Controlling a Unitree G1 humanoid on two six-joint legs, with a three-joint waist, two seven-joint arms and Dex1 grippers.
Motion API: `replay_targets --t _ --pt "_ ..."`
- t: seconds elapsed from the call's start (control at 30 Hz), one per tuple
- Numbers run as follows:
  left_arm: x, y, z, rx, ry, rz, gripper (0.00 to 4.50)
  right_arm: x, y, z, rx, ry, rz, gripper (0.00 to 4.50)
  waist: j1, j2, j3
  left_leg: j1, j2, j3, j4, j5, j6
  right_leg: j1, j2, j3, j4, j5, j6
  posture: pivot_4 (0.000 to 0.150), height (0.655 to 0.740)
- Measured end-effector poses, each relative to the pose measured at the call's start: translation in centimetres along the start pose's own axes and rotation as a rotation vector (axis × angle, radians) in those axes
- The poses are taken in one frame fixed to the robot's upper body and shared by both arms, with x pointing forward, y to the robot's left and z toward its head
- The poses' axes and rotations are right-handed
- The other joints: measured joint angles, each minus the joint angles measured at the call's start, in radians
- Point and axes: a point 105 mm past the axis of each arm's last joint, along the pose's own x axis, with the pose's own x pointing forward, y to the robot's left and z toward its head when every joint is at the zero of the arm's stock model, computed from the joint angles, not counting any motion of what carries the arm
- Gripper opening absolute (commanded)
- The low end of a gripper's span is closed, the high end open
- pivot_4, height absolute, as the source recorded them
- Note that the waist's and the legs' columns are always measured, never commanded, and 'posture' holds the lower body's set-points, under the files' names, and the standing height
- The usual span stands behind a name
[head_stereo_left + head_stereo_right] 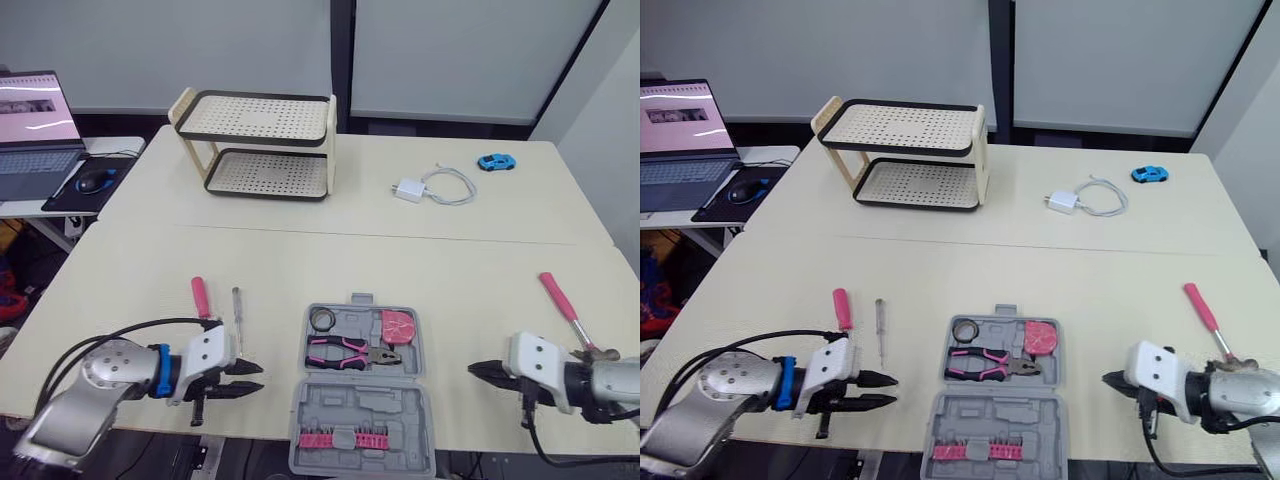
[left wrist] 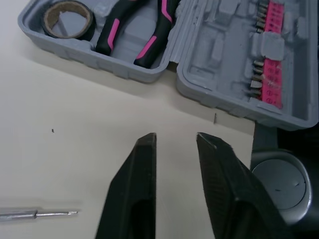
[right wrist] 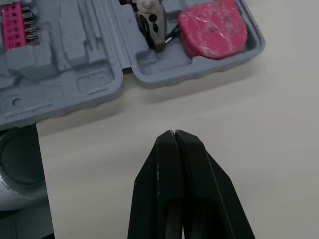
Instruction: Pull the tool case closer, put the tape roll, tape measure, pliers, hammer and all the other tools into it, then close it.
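Grey tool case [image 1: 362, 402] is lying open between the left gripper [image 1: 259, 377], fingers slightly parted and empty, and the right gripper [image 1: 472, 369], pinched closed on nothing.

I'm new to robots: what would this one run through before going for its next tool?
1. Tool case open, at the near edge of the table: ok.
2. Tape roll, pliers and tape measure in the case: ok.
3. Hammer packed: not ok, it lies on the table beside the right hand.
4. Screwdrivers packed: not ok, the pink-handled screwdriver and thin screwdriver lie by the left hand.
5. Left hand open to grasp: not ok, fingers only slightly parted.
6. Right hand open to grasp: not ok, fingers shut.
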Motion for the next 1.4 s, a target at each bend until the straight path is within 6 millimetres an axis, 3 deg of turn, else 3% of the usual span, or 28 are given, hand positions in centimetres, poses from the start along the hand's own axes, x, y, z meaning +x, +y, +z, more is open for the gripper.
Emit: replay_targets --t 0.23,0.4,0.97,1.4 --pt "2.4 0.4 -1.6 0.057 0.033 -0.036 0.03 3.2 1.1 -1.3 -0.016 0.068 0.079 0.0 0.001 0.0 0.0 -0.001 0.0 -0.001 -0.001 0.0 0.0 -0.001 0.0 0.0 0.0 0.0 0.0 0.15 0.735" --pt "3.8 0.5 -1.5 0.095 0.015 -0.053 0.03 4.8 2.0 -1.1 -0.03 0.073 0.123 0.0 0.001 0.0 0.0 -0.001 0.0 -0.001 0.0 0.0 0.0 -0.001 0.0 -0.001 0.0 0.0 0.0 0.15 0.735" --pt "6.8 0.7 0.3 0.146 -0.042 -0.081 0.03 6.6 1.8 0.1 -0.036 0.058 0.118 0.0 0.001 0.002 -0.003 0.001 -0.001 -0.002 0.0 0.0 0.0 0.001 0.0 -0.001 0.0 0.001 0.001 0.15 0.735" --pt "7.2 1.4 0.7 0.152 -0.025 -0.072 0.03 7.1 1.3 0.6 0.021 0.058 0.095 0.0 0.001 0.003 -0.004 0.004 -0.001 -0.002 0.0 0.0 0.0 0.004 0.0 -0.001 0.0 0.001 0.002 0.15 0.735"
